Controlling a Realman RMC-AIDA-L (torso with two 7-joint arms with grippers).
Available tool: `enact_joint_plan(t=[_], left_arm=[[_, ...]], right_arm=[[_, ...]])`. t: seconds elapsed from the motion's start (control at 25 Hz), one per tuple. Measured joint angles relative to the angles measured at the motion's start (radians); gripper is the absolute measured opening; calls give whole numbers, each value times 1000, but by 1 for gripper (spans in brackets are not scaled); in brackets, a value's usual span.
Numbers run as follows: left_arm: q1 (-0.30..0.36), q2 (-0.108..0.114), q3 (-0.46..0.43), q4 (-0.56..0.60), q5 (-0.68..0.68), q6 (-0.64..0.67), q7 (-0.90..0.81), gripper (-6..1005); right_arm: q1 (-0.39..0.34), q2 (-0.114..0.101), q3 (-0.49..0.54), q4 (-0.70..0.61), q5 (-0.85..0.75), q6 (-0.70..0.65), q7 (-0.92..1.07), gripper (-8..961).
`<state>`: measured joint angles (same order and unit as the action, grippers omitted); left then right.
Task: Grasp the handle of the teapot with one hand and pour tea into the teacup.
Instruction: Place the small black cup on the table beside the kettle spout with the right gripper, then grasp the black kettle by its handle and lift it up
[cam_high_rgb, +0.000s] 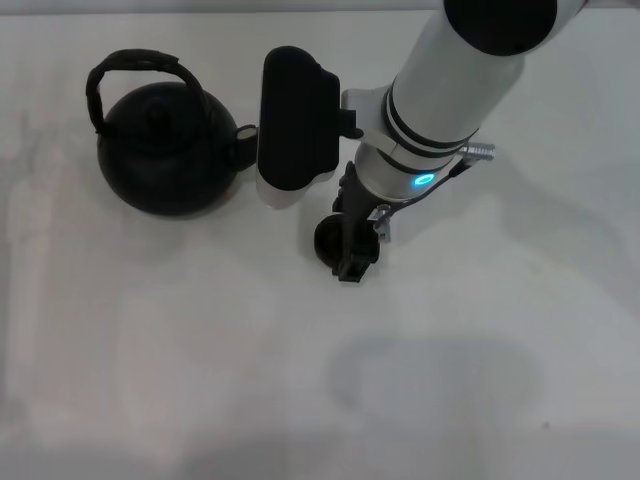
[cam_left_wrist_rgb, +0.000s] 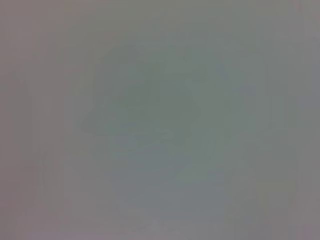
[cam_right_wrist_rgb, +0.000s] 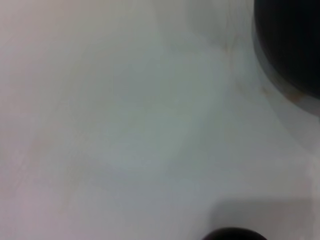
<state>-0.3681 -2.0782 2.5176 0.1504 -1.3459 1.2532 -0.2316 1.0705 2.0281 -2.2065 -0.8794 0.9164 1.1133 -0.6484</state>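
The black round teapot (cam_high_rgb: 165, 150) stands on the white table at the far left, its spout (cam_high_rgb: 245, 135) pointing right. Its arched handle (cam_high_rgb: 135, 65) rises over the knobbed lid, and nothing holds it. The tiny dark teacup (cam_high_rgb: 328, 238) sits right of the teapot and nearer to me, partly hidden by my right gripper (cam_high_rgb: 355, 262), which is down at the cup's right side. In the right wrist view the teapot's dark body (cam_right_wrist_rgb: 290, 45) fills one corner and the teacup's rim (cam_right_wrist_rgb: 232, 234) shows at the edge. The left arm is out of view.
The right arm's white forearm (cam_high_rgb: 450, 90) comes down from the back right. A black and white housing (cam_high_rgb: 295, 120) on its wrist hangs close to the teapot's spout. The white table (cam_high_rgb: 150, 350) stretches in front. The left wrist view shows only plain grey.
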Motion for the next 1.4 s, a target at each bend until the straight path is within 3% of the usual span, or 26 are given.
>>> enact_joint_plan(t=[0.2, 0.4, 0.8, 1.24, 1.4], left_arm=[[0, 0, -3, 0, -2, 0, 0, 877], [0, 0, -3, 0, -3, 0, 0, 877], [0, 1, -3, -9, -6, 0, 0, 878], [34, 4, 6, -21, 22, 36, 5, 878], [64, 2, 6, -36, 53, 84, 1, 878]], right_arm=[[0, 0, 7, -1, 1, 0, -11, 755], [-11, 0, 30, -8, 12, -6, -33, 844], [-131, 0, 236, -14, 54, -24, -162, 841], [-319, -6, 611, -31, 189, -35, -362, 838], [-379, -7, 751, -3, 313, -88, -467, 837]])
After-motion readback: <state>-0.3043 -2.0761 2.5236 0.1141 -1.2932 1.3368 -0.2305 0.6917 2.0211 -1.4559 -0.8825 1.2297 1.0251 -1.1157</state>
